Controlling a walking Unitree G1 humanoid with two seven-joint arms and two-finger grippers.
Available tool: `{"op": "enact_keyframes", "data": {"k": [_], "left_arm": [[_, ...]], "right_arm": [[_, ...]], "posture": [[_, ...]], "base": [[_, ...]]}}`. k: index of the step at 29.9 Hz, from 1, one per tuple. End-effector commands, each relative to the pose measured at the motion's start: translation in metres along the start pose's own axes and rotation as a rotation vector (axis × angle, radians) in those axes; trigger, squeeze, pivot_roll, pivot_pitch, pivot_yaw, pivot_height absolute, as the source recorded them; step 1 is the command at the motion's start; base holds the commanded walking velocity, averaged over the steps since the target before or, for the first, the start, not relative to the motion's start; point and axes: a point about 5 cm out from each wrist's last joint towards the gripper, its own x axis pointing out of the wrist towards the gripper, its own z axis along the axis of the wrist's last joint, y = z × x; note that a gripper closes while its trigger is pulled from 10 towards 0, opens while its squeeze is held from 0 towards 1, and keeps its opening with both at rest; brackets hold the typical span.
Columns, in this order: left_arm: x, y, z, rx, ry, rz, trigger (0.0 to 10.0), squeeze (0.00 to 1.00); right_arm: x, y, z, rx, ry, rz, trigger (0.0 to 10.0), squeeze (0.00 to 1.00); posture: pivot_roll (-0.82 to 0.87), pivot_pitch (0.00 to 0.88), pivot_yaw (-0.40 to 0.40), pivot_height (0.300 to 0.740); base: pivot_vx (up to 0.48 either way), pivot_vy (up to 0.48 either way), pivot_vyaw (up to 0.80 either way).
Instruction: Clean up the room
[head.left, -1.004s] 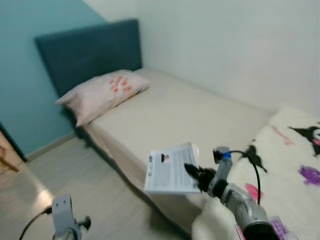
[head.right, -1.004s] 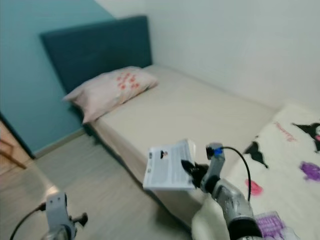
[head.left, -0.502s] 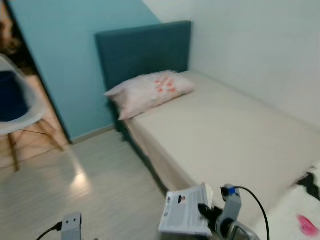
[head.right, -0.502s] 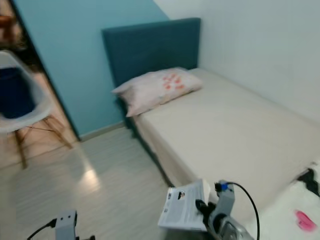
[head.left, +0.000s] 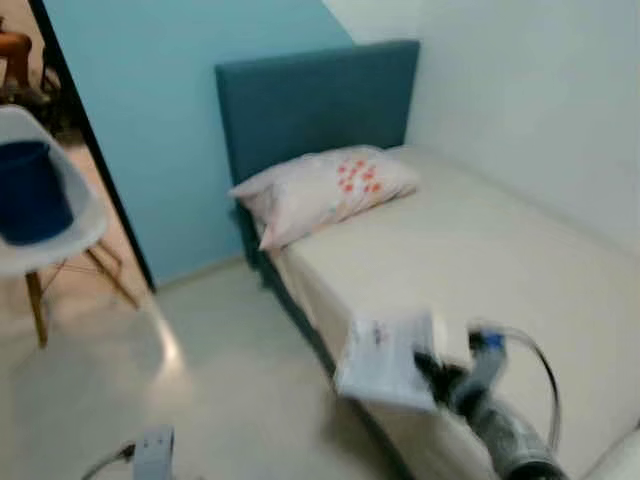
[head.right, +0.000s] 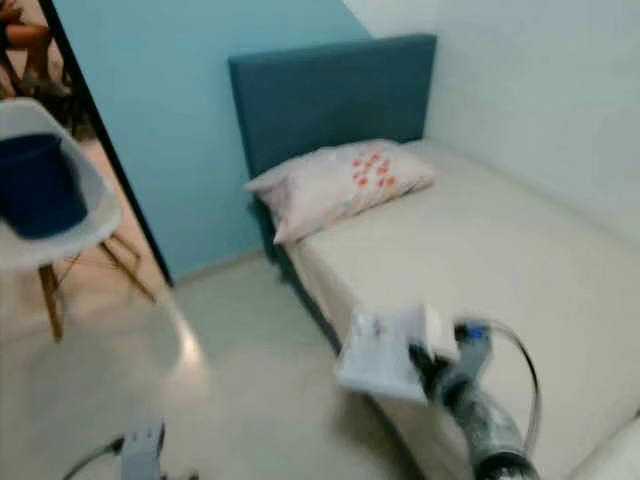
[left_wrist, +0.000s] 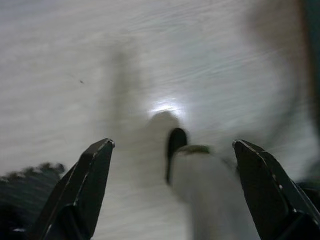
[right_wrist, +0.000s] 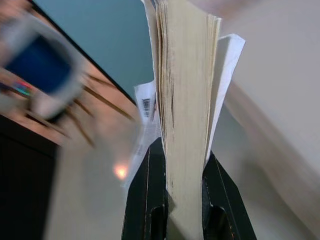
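Your right gripper (head.left: 432, 368) stays clamped on the booklet (head.left: 385, 362), held above the bed (head.left: 480, 250) edge. The view has swung left since earlier: chair (head.left: 50, 235) now visible. Left gripper (left_wrist: 170, 165) hangs spread wide over floor (head.left: 200, 400).

Bed (head.left: 480, 250) lying along right wall, headboard (head.left: 315, 105) at far end, pillow (head.left: 325, 187) resting against it. Chair (head.left: 45, 235) standing far left, bucket (head.left: 32, 190) sitting on seat. Booklet (head.left: 388, 362) hanging over bed's near left edge.

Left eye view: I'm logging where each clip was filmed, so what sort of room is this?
Most likely a bedroom: a bed with a teal headboard and a pillow on it.
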Motion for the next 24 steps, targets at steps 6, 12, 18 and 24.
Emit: {"op": "enact_keyframes", "data": {"k": [6,12,18,24], "left_arm": [[0.001,-0.005,0.008,0.012,-0.027,-0.024,10.0,0.0],[0.001,-0.003,0.005,0.015,-0.02,-0.021,10.0,0.0],[0.0,-0.001,0.003,0.015,-0.016,-0.019,10.0,0.0],[0.0,-0.002,0.003,0.018,-0.016,-0.02,10.0,0.0]], "right_arm": [[0.0,-0.005,0.034,-0.049,-0.126,0.008,10.0,0.0],[0.002,-0.01,0.043,0.002,-0.153,-0.067,10.0,0.0],[-0.001,-0.017,0.048,0.077,-0.206,-0.11,10.0,0.0],[-0.002,-0.018,0.046,0.083,-0.195,-0.12,10.0,0.0]], "posture": [[-0.09,0.0,-0.009,0.711],[-0.08,0.0,-0.013,0.711],[-0.08,0.0,-0.011,0.711],[-0.08,0.0,-0.011,0.711]], "base": [[0.48,0.0,0.0],[0.48,0.0,-0.26],[0.48,0.0,-0.76],[0.48,0.0,-0.11]]}}
